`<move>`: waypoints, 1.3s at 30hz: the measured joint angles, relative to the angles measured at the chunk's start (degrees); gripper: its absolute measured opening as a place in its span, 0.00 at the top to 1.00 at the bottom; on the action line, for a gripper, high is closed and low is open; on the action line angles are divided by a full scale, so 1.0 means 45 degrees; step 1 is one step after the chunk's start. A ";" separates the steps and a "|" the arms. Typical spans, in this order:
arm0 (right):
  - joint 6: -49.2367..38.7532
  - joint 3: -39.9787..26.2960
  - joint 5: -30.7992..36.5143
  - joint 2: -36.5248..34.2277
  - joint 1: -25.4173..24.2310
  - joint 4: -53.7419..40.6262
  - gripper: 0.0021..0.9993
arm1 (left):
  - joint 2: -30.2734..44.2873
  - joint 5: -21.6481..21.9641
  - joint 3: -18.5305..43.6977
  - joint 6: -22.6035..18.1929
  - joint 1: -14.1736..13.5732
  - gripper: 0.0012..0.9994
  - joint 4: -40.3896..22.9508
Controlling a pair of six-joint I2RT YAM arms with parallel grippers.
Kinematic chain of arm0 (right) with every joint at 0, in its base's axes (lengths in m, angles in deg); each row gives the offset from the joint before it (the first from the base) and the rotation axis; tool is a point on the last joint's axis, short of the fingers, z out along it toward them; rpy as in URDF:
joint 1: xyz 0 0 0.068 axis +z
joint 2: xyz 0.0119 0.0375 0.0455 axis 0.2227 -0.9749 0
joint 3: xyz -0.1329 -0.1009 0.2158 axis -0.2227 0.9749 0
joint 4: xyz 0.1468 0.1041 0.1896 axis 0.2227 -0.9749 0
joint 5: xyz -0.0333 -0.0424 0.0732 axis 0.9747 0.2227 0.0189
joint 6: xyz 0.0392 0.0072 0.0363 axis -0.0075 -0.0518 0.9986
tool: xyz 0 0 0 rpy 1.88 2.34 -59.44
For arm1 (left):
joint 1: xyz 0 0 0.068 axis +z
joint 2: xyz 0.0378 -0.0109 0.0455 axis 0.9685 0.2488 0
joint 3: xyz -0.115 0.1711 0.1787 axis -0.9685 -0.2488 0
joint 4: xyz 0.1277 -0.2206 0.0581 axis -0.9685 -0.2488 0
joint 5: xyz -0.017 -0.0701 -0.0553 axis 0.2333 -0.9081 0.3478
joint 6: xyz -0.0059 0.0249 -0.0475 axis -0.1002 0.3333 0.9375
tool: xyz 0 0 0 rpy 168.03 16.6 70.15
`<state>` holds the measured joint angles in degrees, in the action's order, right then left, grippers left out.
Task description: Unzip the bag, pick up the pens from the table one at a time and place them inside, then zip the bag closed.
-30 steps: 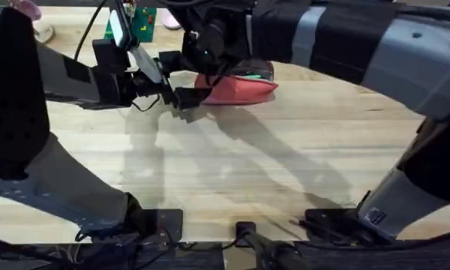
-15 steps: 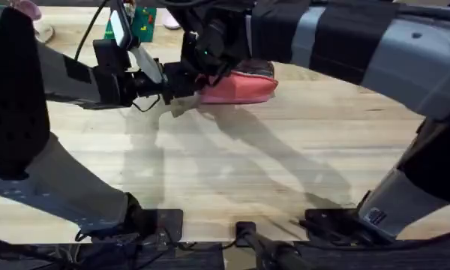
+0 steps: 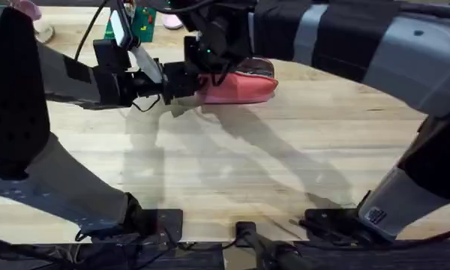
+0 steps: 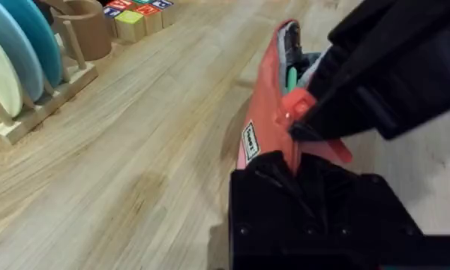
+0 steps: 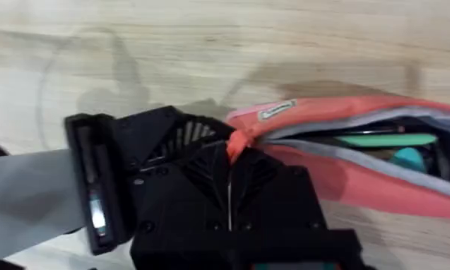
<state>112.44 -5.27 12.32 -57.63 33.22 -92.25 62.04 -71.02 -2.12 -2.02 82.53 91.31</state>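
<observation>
We saw the bag [image 3: 240, 88] lying on the table [image 3: 285, 165] at its far side, near the middle, with its long axis running left to right across the overhead view. Its zipper was open along the top, and in the right wrist view a green pen [image 5: 386, 139] lay lengthwise inside, in line with the bag. The left gripper [image 3: 181, 81] reached in from the left and was clamped on the bag's left end, its fingers pinching the fabric there. The right gripper [image 3: 210, 64] came down over the same end from above; in the right wrist view its black fingers [image 5: 232, 195] were pressed together at a small tab [image 5: 238, 142] of the bag. Near the table's far edge stood coloured blocks [image 4: 139, 16] and a wooden rack [image 4: 30, 90] of discs.
</observation>
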 joint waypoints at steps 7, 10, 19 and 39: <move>-0.0577 0.0000 -0.0092 0.0259 -0.0790 -0.0677 0.97 | 0.0000 0.0049 0.0000 0.0000 -0.0010 0.96 0.0005; -0.0840 0.0000 -0.0198 0.0373 -0.1034 -0.0825 0.97 | 0.0000 0.0082 0.0000 0.0000 -0.0010 0.96 0.0029; -0.1195 0.0000 -0.0385 0.0481 -0.2061 -0.2018 0.97 | 0.0000 0.0096 0.0000 0.0000 -0.0010 0.96 0.0034; -0.1798 0.0000 -0.1011 0.0500 -0.5791 -0.3634 0.97 | 0.0000 0.0078 0.0019 0.0005 -0.0151 0.96 0.0034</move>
<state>104.34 -5.27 7.77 -55.38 7.16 -108.60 62.04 -70.67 -2.03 -2.00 81.85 91.46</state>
